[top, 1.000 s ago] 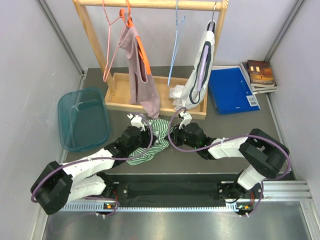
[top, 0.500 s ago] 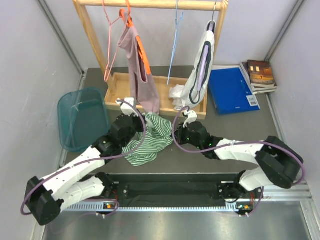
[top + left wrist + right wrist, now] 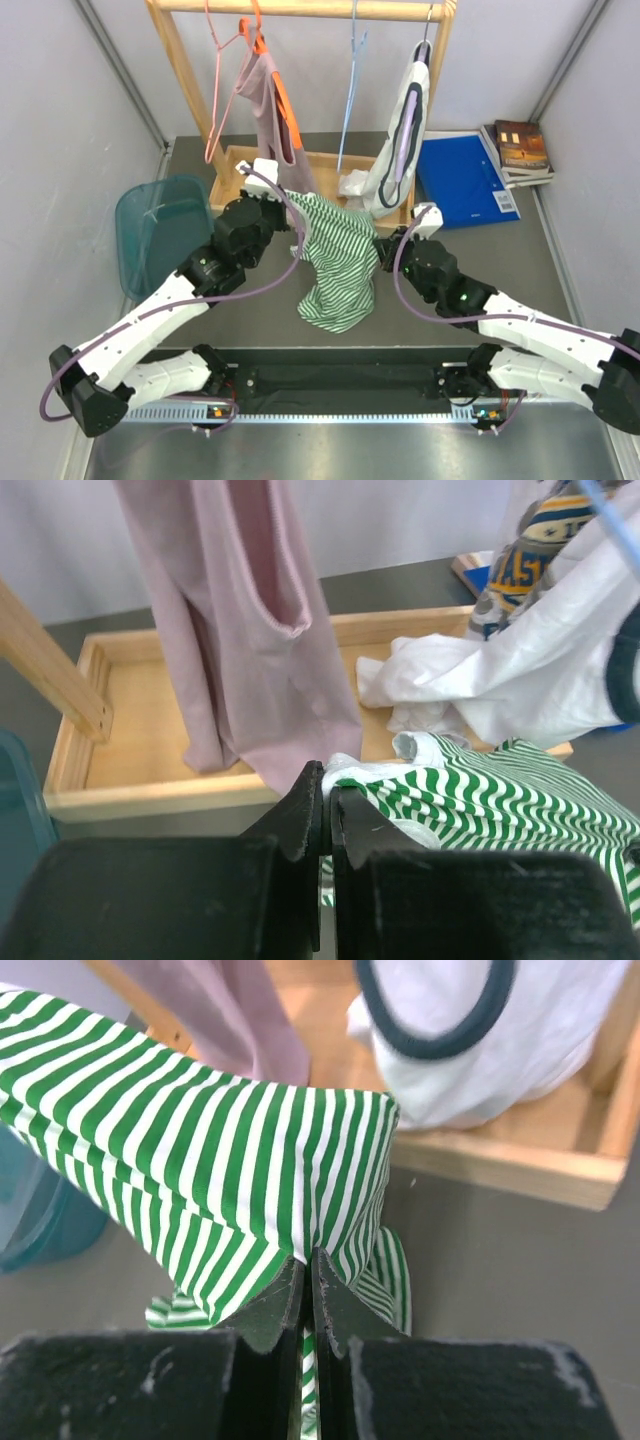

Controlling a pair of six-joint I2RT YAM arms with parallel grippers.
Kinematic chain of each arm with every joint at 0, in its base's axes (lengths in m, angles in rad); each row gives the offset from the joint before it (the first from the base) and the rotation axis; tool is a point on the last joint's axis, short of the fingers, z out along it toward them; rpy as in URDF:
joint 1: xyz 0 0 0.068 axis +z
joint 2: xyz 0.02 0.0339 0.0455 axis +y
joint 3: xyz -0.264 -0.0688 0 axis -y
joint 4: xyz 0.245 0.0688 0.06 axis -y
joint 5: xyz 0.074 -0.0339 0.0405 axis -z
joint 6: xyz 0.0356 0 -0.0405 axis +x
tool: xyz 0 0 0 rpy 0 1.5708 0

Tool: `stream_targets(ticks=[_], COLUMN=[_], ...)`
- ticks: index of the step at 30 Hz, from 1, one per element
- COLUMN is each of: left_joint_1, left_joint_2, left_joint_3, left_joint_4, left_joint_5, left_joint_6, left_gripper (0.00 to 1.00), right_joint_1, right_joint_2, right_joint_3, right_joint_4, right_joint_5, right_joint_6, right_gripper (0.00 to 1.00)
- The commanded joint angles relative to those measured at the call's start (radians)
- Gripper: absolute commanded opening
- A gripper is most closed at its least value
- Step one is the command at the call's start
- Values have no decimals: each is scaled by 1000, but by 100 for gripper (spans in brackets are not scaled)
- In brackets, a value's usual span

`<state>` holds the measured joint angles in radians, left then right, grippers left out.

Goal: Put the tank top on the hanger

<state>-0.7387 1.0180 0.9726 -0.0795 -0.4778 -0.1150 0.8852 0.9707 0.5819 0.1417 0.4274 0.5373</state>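
- The left end effector (image 3: 326,785) is clenched on the tank top's (image 3: 340,262) edge.
- The right end effector (image 3: 308,1265) pinches its other edge.
- It hangs between them, near the blue hanger (image 3: 347,100), which has a pink top (image 3: 272,120) and a white top (image 3: 400,140) beside it.

pale grey walls (image 3: 60,120), dark tabletop (image 3: 570,270), wooden rack (image 3: 300,8), seemingly evenly lit.

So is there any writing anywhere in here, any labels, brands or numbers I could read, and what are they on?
Nothing reads clearly.
Yellow-and-navy print, left wrist view: large characters, partly cut off, not readable with any certainty.
Books: cover print too small to read.
Blue folder: white corner label, too small to read.
Tank top: stripes only, no lettering visible.
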Motion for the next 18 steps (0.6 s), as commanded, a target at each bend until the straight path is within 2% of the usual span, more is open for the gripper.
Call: stream_targets(ticks=[1,6,10,14,18], left_joint_1=[10,10,10,10,10], left_joint_2=[-15,-91,-182,-211,-199], left_joint_3=[127,126,107,65,8], left_joint_4=[38,-109,-219,-273,-287], left_joint_5=[-3,216,324,312,187], left_joint_6=[87,49,-11,-64,-104], left_gripper=[0,0,0,0,0], right_joint_1=[9,8,6,-2,-8], right_joint_2=[-30,-10,-6,54,158], right_joint_3=[64,108,159,188,229], right_joint_4=[-131,-128,-94,-24,2], right_joint_5=[178,246,290,291,278], right_joint_6=[-82,-135,-200,-252,-255], right_gripper=[1,1,7,12,12])
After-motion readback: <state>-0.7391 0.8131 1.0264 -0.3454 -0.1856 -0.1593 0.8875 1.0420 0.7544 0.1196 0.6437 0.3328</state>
